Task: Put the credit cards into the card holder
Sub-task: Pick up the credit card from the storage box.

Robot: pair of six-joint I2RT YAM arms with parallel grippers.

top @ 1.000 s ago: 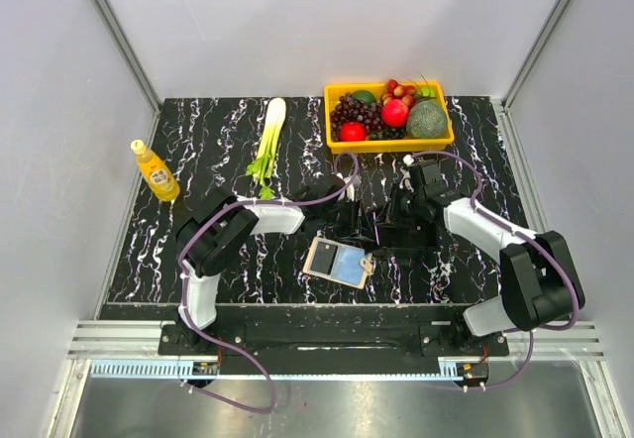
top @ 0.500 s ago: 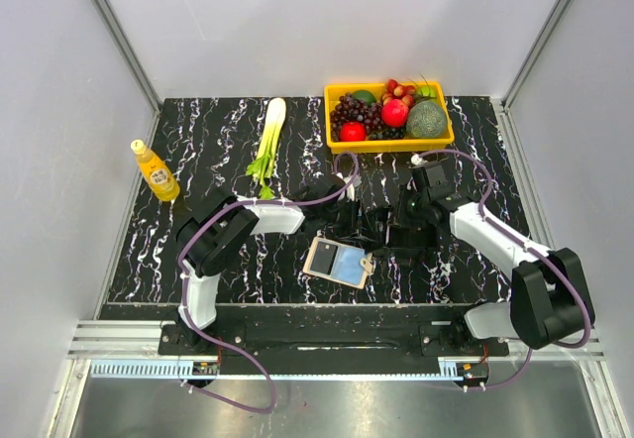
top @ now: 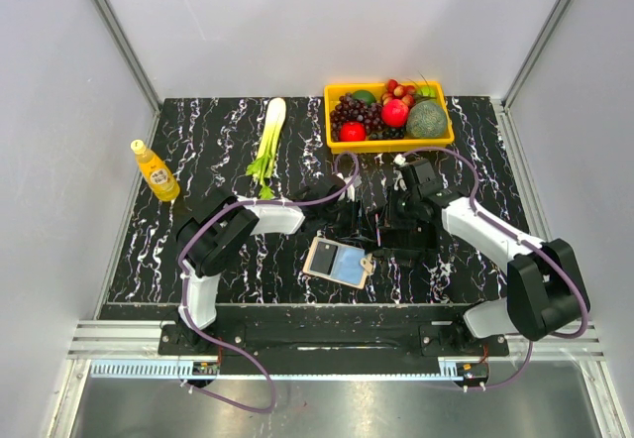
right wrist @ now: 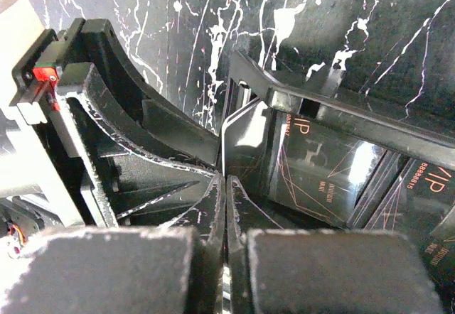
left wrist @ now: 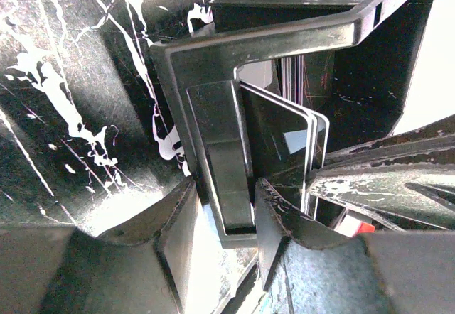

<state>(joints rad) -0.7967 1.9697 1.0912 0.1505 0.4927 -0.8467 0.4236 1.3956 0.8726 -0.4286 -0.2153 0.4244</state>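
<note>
Top external | card holder (top: pixel 338 262) open, near-side of left tool (top: pixel 365 224) gripping stand (left wrist: pixel 220 158)

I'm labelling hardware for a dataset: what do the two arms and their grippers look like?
The left arm and right arm share white links, bulky black joints and a looping purple cable each. The left gripper and right gripper have black, scuffed fingers.

L arm (top: pixel 272 216) & R arm (top: pixel 477 226): blk joints, wht links, purple cables (top: pixel 317 199).
</note>
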